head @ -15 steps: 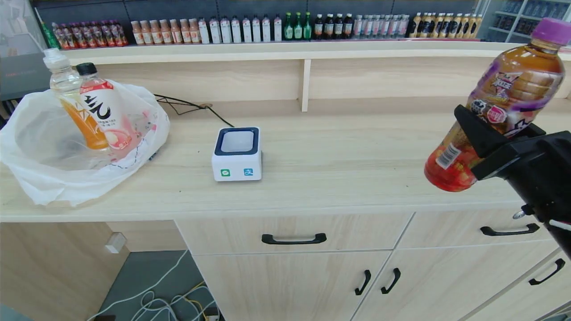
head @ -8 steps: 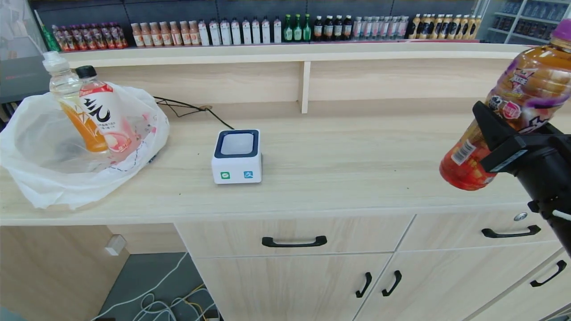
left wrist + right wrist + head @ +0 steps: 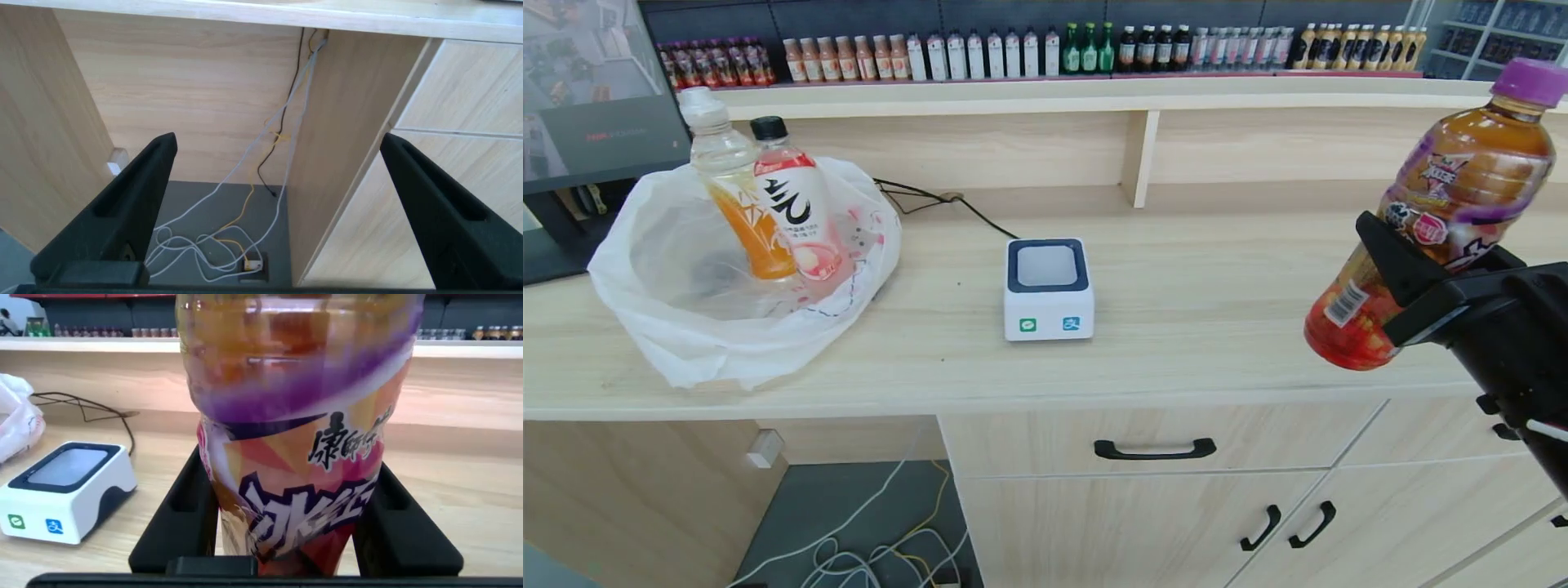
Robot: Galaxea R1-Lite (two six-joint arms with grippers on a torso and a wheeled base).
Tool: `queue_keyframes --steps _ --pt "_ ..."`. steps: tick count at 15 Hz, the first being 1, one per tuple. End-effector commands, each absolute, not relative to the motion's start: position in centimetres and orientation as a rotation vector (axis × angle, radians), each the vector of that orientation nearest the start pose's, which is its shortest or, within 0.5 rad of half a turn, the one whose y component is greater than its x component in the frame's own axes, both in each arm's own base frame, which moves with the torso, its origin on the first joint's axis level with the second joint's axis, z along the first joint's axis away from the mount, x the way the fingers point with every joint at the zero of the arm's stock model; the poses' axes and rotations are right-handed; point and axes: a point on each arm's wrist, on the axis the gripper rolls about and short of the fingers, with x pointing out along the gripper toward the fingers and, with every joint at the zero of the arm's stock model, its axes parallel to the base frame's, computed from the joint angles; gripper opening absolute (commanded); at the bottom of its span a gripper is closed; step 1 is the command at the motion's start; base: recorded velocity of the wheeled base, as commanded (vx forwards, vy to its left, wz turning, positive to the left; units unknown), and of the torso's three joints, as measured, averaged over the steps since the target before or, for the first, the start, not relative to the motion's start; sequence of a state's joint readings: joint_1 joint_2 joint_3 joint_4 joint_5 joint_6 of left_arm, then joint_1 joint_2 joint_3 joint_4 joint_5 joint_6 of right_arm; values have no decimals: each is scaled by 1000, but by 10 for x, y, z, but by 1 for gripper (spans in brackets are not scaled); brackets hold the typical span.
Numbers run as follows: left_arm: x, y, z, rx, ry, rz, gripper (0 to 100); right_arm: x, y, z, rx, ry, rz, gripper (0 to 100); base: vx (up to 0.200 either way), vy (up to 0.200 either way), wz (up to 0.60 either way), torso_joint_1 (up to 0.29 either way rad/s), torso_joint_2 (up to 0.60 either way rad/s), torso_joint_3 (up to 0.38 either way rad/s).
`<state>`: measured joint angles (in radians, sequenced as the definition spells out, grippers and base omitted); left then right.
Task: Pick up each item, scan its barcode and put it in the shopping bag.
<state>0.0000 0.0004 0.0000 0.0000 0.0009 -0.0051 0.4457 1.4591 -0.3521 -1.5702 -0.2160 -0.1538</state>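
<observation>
A tea bottle (image 3: 1445, 204) with a purple cap hangs tilted above the right end of the counter (image 3: 1217, 343), and my right gripper (image 3: 1429, 265) is shut on its lower half. Its barcode faces down and left. In the right wrist view the tea bottle (image 3: 294, 416) stands between my right gripper's (image 3: 286, 531) black jaws. The white scanner (image 3: 1047, 287) sits mid-counter, well left of the bottle; the scanner (image 3: 69, 490) lies ahead of the bottle. The white shopping bag (image 3: 670, 343) at the left holds an orange bottle (image 3: 731, 196) and a pink bottle (image 3: 796, 208). My left gripper (image 3: 278, 212) is open below the counter.
A monitor (image 3: 596, 122) stands behind the bag. The scanner's cable (image 3: 931, 200) runs to the back wall under a raised shelf with a row of bottles (image 3: 1045, 49). Drawers with black handles (image 3: 1154, 449) are under the counter; loose cables (image 3: 221, 237) lie on the floor.
The head camera has turned, so the counter's things sit further right in the picture. The right gripper with the tea bottle now stands nearer the scanner than before.
</observation>
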Motion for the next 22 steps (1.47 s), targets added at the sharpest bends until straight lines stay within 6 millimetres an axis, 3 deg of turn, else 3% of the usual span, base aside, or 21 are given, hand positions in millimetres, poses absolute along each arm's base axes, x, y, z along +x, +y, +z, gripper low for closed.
queue_keyframes --steps 1,8,16,22 --pt "-23 0 75 -6 0 2 100 186 84 220 -1 -450 192 0 0 200 0 2 7 2" --pt "-23 0 75 -6 0 0 100 179 81 217 -2 -441 195 0 0 200 0 4 2 3" --pt "-23 0 75 0 0 0 100 175 92 215 1 -434 251 0 0 0 0 0 0 0" --pt "-23 0 75 0 0 0 100 173 87 219 18 -447 219 0 0 0 0 0 0 0"
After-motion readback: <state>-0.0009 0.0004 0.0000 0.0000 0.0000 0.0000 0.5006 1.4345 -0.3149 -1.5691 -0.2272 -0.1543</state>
